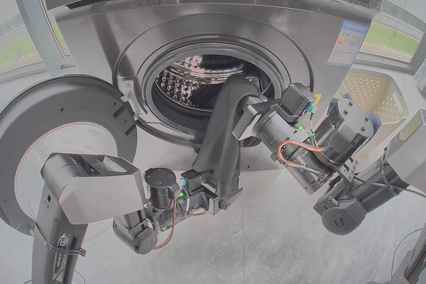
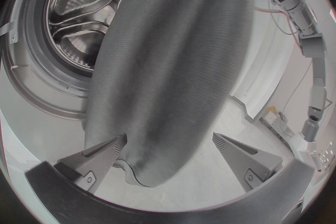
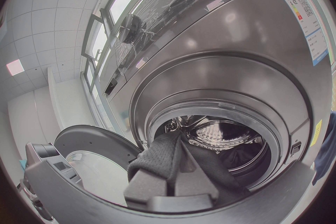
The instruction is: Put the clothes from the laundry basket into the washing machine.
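At washing machine [image 1: 275, 32] mouth, right gripper [image 3: 174, 168] grips dark garment [image 1: 219, 143] to feed it in; left gripper [image 2: 169, 140] fingers gape around its tail.

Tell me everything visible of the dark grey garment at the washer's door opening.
The dark grey garment is a finely textured knit fabric, one long limp piece. Its upper end lies in the round mouth of the silver washing machine, pinched by the shut right gripper. The rest hangs down the front, its lower end between the fingers of the open left gripper.
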You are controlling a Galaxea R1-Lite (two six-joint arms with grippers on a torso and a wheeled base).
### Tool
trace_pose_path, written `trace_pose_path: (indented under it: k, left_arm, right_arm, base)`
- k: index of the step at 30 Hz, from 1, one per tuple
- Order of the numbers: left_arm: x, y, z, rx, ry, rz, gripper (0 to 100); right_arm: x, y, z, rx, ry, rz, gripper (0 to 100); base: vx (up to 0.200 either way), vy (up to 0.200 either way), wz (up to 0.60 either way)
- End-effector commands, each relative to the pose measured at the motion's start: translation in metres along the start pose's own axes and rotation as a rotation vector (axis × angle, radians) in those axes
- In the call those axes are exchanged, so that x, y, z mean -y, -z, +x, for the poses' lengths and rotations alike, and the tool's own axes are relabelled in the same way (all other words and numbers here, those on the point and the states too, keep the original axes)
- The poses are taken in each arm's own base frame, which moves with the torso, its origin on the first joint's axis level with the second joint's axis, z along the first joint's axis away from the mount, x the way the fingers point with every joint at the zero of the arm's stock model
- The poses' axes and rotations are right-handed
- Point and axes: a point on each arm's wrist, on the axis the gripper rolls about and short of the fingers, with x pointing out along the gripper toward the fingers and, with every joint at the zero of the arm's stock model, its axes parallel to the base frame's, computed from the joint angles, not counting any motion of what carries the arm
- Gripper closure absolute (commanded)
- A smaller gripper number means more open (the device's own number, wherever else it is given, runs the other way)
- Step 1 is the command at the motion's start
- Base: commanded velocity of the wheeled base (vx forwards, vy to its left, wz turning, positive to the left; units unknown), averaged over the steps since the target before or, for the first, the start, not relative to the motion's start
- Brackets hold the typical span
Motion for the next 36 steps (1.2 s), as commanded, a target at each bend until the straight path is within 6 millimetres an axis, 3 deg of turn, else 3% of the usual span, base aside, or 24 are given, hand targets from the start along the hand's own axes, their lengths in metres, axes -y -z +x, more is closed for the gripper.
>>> trace_pose_path:
  k: [1, 3, 4, 9, 14, 17, 20, 21, 22, 24, 25, 26, 29, 32, 36]
  left_arm:
    - [-0.011, 0.017, 0.019, 0.011, -0.064, 0.003, 0]
    - [-0.013, 0.020, 0.022, 0.016, -0.080, 0.002, 0]
    - [-0.014, 0.020, 0.023, 0.021, -0.084, 0.003, 100]
    - [-0.016, 0.017, 0.023, 0.028, -0.096, 0.004, 100]
    - [-0.018, -0.013, 0.006, 0.073, -0.145, 0.009, 100]
    - [-0.017, -0.037, -0.018, 0.091, -0.159, 0.010, 100]
    - [-0.008, -0.065, -0.056, 0.106, -0.164, 0.011, 100]
    - [-0.008, -0.067, -0.057, 0.109, -0.162, 0.012, 100]
    - [-0.001, -0.081, -0.082, 0.122, -0.162, 0.018, 100]
    - [0.007, -0.092, -0.105, 0.134, -0.155, 0.020, 100]
    - [0.007, -0.092, -0.105, 0.134, -0.155, 0.020, 100]
    - [0.015, -0.100, -0.126, 0.149, -0.148, 0.024, 100]
    - [0.025, -0.112, -0.153, 0.184, -0.140, 0.035, 100]
    - [0.029, -0.122, -0.170, 0.227, -0.139, 0.044, 100]
    - [0.020, -0.133, -0.181, 0.279, -0.170, 0.047, 100]
  right_arm:
    - [-0.002, 0.003, 0.000, -0.003, -0.006, 0.003, 100]
    - [-0.002, 0.002, 0.000, -0.002, -0.007, 0.003, 100]
    - [-0.002, 0.002, 0.000, -0.002, -0.007, 0.003, 100]
    - [-0.001, 0.001, -0.001, -0.001, -0.004, 0.002, 100]
    - [0.009, -0.004, -0.001, 0.013, 0.024, -0.005, 100]
    - [0.016, -0.009, -0.005, 0.018, 0.062, -0.013, 100]
    - [0.024, -0.008, -0.016, -0.022, 0.086, -0.026, 100]
    - [0.024, -0.007, -0.017, -0.025, 0.087, -0.026, 100]
    - [0.027, -0.004, -0.027, -0.061, 0.092, -0.033, 100]
    - [0.028, -0.001, -0.037, -0.100, 0.094, -0.041, 100]
    - [0.028, -0.001, -0.037, -0.100, 0.094, -0.041, 100]
    - [0.028, -0.002, -0.044, -0.121, 0.095, -0.043, 100]
    - [0.028, -0.006, -0.051, -0.129, 0.093, -0.045, 100]
    - [0.027, -0.012, -0.058, -0.131, 0.091, -0.047, 100]
    - [0.032, -0.018, -0.065, -0.128, 0.108, -0.061, 100]
  base:
    - [0.000, 0.000, 0.00]
    - [0.000, 0.000, 0.00]
    - [0.000, 0.000, 0.00]
    - [0.000, 0.000, 0.00]
    - [0.000, 0.000, 0.00]
    - [0.000, 0.000, 0.00]
    - [0.000, 0.000, 0.00]
    - [0.000, 0.000, 0.00]
    - [0.000, 0.000, 0.00]
    - [0.000, 0.000, 0.00]
    - [0.000, 0.000, 0.00]
    - [0.000, 0.000, 0.00]
    - [0.000, 0.000, 0.00]
    - [0.000, 0.000, 0.00]
    - [0.000, 0.000, 0.00]
